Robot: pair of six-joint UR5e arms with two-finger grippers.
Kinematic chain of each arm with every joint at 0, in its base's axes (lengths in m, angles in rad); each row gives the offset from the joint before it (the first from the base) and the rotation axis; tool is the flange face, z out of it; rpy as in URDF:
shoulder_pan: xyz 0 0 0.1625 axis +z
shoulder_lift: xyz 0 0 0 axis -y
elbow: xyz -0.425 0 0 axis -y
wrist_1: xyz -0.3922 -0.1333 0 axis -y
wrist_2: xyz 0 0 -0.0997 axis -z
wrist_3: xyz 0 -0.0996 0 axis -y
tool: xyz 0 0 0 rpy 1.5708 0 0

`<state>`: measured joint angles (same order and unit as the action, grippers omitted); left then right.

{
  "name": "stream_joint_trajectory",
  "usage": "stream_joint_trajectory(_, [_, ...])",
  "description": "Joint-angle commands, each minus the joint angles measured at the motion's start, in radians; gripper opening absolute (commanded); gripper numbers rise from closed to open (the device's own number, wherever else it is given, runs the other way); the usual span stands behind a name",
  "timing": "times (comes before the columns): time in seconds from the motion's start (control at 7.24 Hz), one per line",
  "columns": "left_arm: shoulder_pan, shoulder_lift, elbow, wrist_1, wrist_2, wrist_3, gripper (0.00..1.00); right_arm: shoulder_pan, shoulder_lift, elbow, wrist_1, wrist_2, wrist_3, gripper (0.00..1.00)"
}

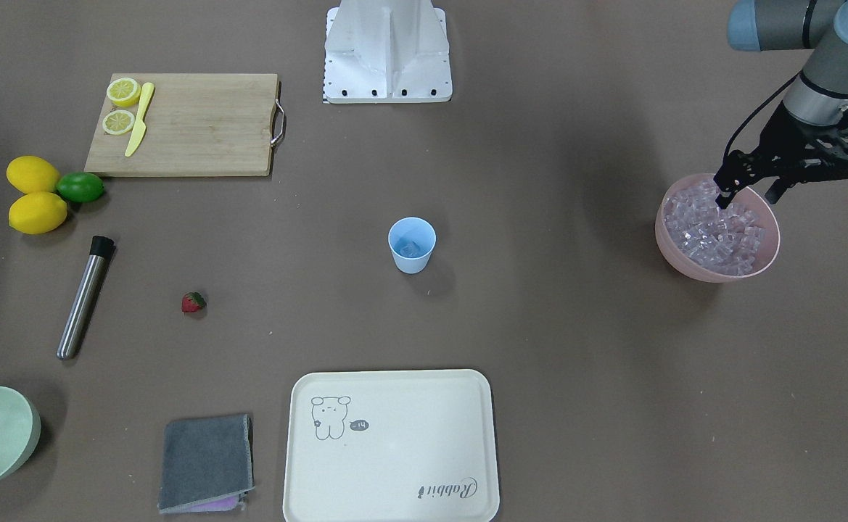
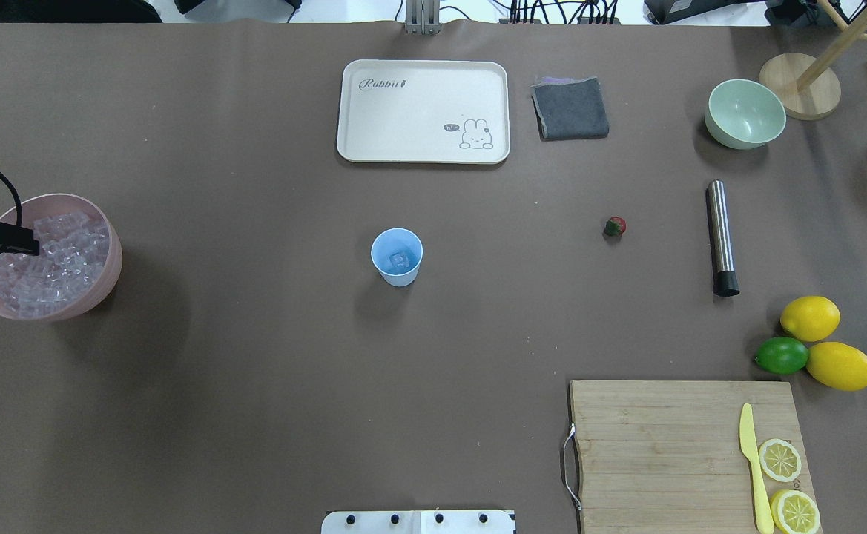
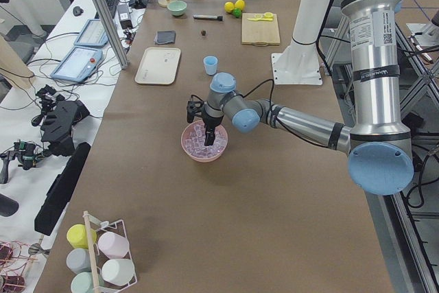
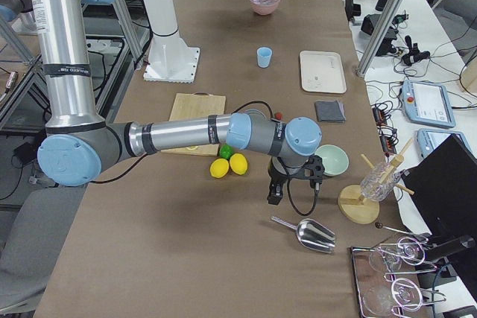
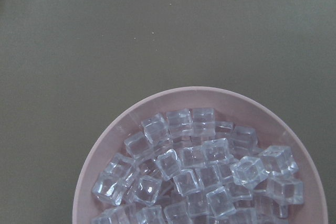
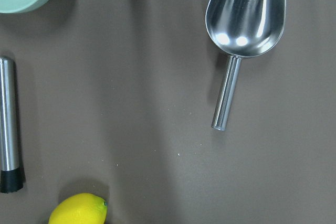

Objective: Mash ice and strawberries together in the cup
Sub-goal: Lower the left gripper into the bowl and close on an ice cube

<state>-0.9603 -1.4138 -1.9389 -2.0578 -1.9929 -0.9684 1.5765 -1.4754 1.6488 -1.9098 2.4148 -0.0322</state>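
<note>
A brown covering spans the whole tabletop [image 2: 255, 371]. In the overhead view, at far left, the pink bowl [image 2: 110, 278] is heaped with ice [image 2: 62, 259]. The left gripper [image 1: 747, 197] hangs over its rim. Its jaws appear parted, both tips still above the cubes, and no cube shows between them. At centre stands the cup [image 2: 397, 256], upright, with one cube visible inside. The cream tray [image 2: 423, 111] lies beyond it. Further right, the strawberry [image 2: 615, 226] lies on the bare tabletop, well apart from the cup, with the steel muddler [image 2: 720, 237] near it. The right gripper [image 4: 292, 188] hangs near the metal scoop [image 6: 247, 14] at the far right end. Its jaws are open. Hazards:

- A smooth cube may slip from the jaws during the long carry to the cup.
- A low tip may catch the bowl rim and shift or tip the bowl.
- The light cup may topple if struck on release or under off-centre mashing force.
- The small, rounded strawberry may roll when gripped.

Beyond the tabletop, a side bench carries tablets, cables and spare hardware.
</note>
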Motion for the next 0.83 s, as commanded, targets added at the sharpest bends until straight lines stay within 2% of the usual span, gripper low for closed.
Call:
stream_joint_trajectory(0.0, [0.041,0.024,-0.002,-0.013,0.020,-0.080,0.92,-0.001,0.000,-0.001,0.000,0.001,0.000,1.00])
stream_joint_trajectory(0.28, [0.112,0.026,-0.005,-0.019,0.088,-0.147,0.91,-0.001,0.000,-0.001,0.002,0.001,0.000,1.00])
stream_joint_trajectory(0.41, [0.117,0.027,-0.005,-0.019,0.094,-0.145,0.87,-0.001,0.000,0.000,0.002,0.001,0.000,1.00])
stream_joint_trajectory(0.69, [0.123,0.029,-0.005,-0.019,0.094,-0.142,0.68,-0.001,0.000,-0.001,0.000,0.001,0.000,1.00])
